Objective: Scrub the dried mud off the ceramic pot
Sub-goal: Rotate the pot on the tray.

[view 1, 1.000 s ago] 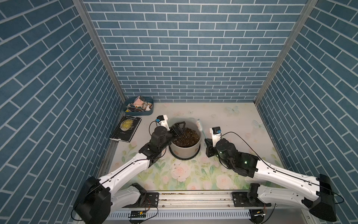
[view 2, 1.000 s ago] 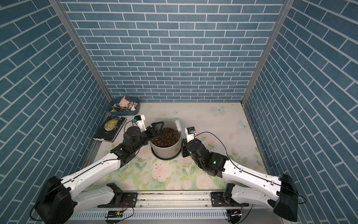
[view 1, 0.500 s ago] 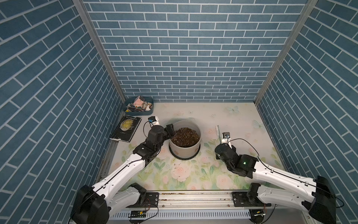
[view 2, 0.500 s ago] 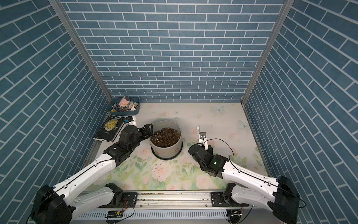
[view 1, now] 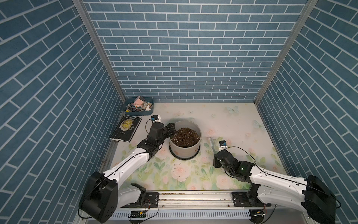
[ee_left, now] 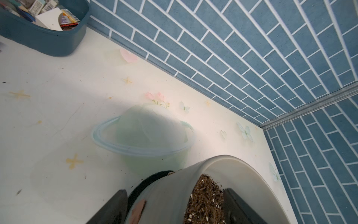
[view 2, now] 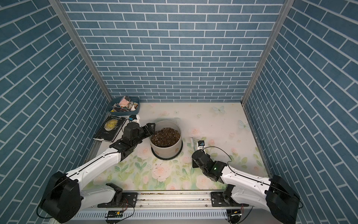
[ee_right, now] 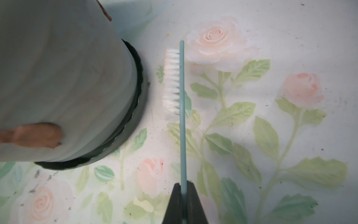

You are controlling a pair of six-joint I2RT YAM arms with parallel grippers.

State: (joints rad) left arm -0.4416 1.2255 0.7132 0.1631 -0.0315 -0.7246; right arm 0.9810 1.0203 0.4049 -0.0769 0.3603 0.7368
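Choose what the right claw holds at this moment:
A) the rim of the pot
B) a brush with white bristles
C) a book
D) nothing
B: the right claw is shut on the thin teal handle of the brush, whose white bristles face the pot across a gap.

ceramic pot [view 1: 184,152]: pale grey | saucer [ee_right: 139,77]: black | dried mud [ee_right: 36,134]: reddish-brown | brush [ee_right: 182,116]: teal handle, white bristles | mat [ee_right: 271,135]: pink roses
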